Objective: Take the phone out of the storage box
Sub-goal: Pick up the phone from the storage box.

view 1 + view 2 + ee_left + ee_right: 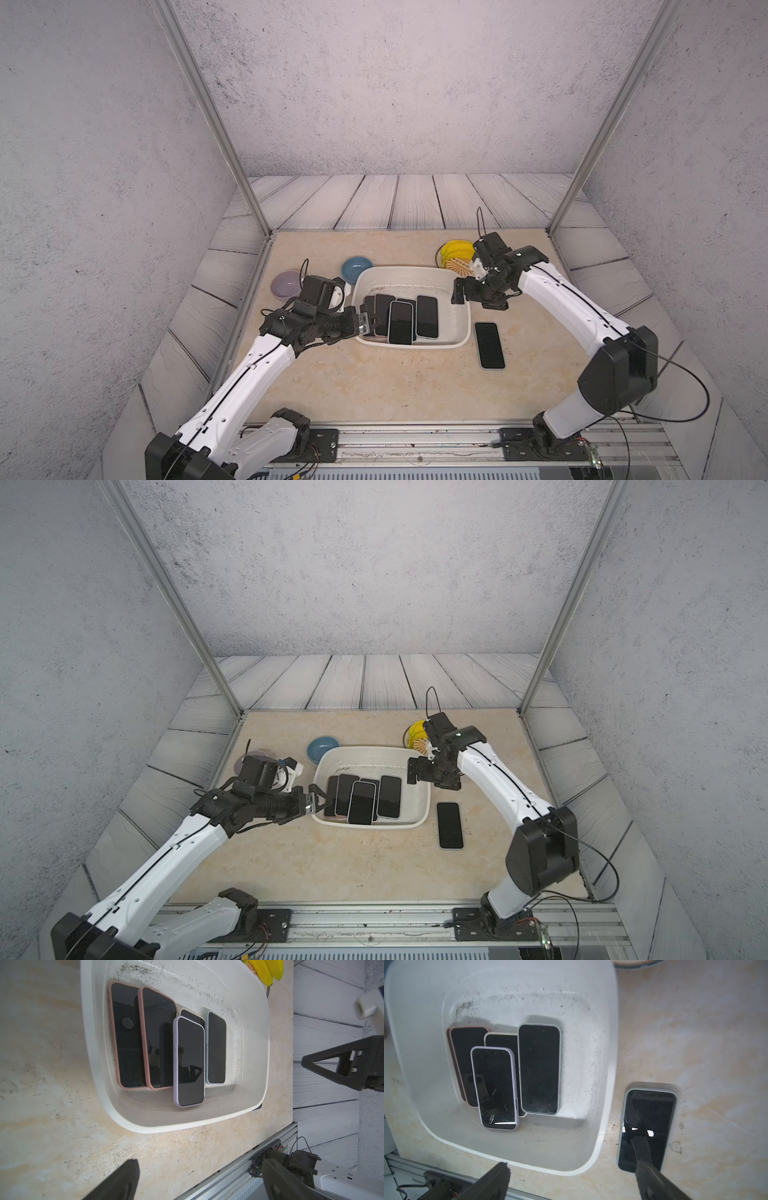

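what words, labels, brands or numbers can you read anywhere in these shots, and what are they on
None: no text can be read in any view.
The phones in the storage box: screens dark and blank, no logo or number showing.
The phone on the table: screen dark and blank too.
The storage box itself: only dark specks inside, no print or label.

I can't read any word, brand or number from where I stand. The phones (401, 322) in the storage box (411, 345) show only dark screens, and so does the lone phone (489, 345) lying on the tabletop (374, 386) beside the box's right wall.
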